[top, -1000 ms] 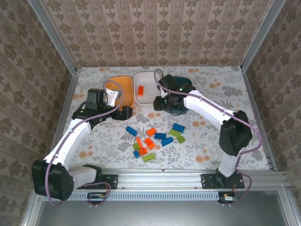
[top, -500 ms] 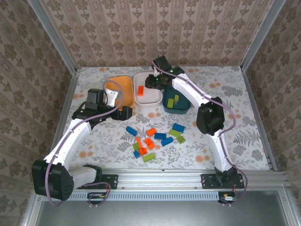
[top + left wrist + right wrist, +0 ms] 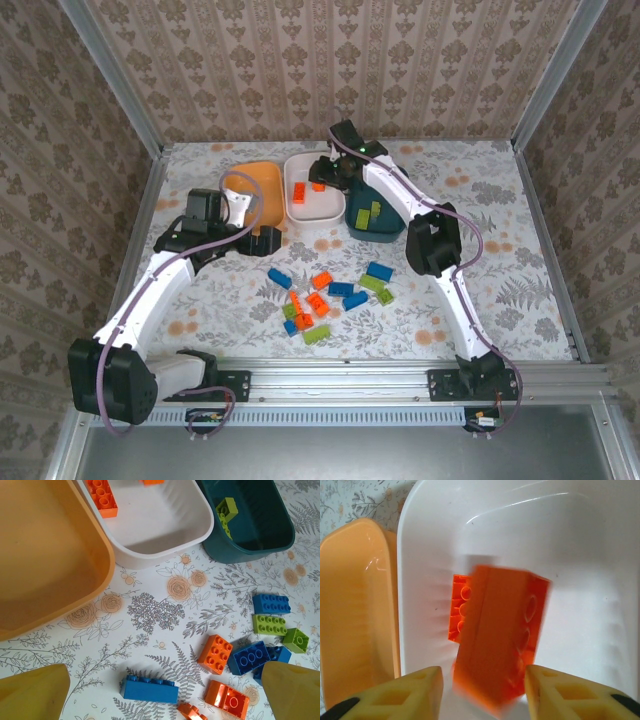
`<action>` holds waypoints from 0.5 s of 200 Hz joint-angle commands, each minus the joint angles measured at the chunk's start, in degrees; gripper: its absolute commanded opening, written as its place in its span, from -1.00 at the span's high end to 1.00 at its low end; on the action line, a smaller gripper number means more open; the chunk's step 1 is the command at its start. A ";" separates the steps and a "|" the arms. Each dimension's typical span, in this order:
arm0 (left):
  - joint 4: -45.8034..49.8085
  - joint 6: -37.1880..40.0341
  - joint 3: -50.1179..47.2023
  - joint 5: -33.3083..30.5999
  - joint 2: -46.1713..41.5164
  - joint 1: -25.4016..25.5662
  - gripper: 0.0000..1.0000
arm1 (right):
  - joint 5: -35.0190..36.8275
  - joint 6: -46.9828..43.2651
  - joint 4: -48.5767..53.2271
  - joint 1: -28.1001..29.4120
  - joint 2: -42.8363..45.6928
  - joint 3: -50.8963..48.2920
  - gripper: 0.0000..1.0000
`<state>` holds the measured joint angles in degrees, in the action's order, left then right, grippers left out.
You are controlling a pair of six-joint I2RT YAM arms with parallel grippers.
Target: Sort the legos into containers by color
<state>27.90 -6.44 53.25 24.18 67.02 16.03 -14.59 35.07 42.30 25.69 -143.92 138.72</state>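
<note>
My right gripper [image 3: 322, 178] hangs over the white tub [image 3: 318, 208] with its fingers apart. Between them, in the right wrist view, a blurred orange brick [image 3: 500, 635] tilts above another orange brick [image 3: 459, 607] lying on the tub floor [image 3: 580, 555]. My left gripper [image 3: 262, 240] is open well above the table beside the orange tub [image 3: 262, 185], with a blue brick [image 3: 149, 689] on the cloth between its fingers. The teal tub [image 3: 395, 228] holds lime green bricks [image 3: 372, 212]. Several blue, orange and green bricks [image 3: 325, 295] lie loose mid-table.
The three tubs stand side by side at the back of the flowered cloth. In the left wrist view an orange brick [image 3: 215, 653] and blue ones [image 3: 250, 657] lie close to my right-hand finger [image 3: 295, 690]. A metal rail [image 3: 340, 378] bounds the near edge.
My right arm has swung from the near side of the teal tub to above the white tub. The orange brick now shows blurred between its parted fingers. The left arm has stayed put.
</note>
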 commanded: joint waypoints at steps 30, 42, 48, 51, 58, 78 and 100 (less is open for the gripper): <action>1.19 -0.15 1.17 -0.45 0.30 0.33 -1.00 | -1.88 0.01 1.72 0.02 3.63 1.29 -0.15; 1.30 -0.15 1.15 -0.63 0.17 0.37 -1.00 | -1.78 -0.39 2.48 -0.01 5.25 1.22 -0.16; 1.41 -0.07 1.11 -0.78 0.21 0.47 -1.00 | -1.69 -0.73 3.04 0.06 6.20 1.01 -0.16; 1.46 0.01 1.09 -0.91 0.21 0.55 -1.00 | -1.61 -0.97 3.31 0.06 6.80 0.77 -0.17; 1.60 0.20 1.22 -1.36 0.28 0.87 -1.00 | -1.20 -1.57 3.95 0.21 8.44 -0.27 -0.18; 2.16 0.76 1.40 -1.89 0.54 1.72 -0.99 | 1.44 -4.26 4.75 0.89 15.15 -7.22 -0.22; 2.46 1.08 1.70 -1.60 0.87 2.42 -1.00 | 4.76 -7.62 3.30 1.70 25.22 -20.92 -0.25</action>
<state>28.16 -6.42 53.30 22.90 67.16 17.69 -13.82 32.16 44.53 26.13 -131.83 128.88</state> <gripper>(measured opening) 0.997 0.615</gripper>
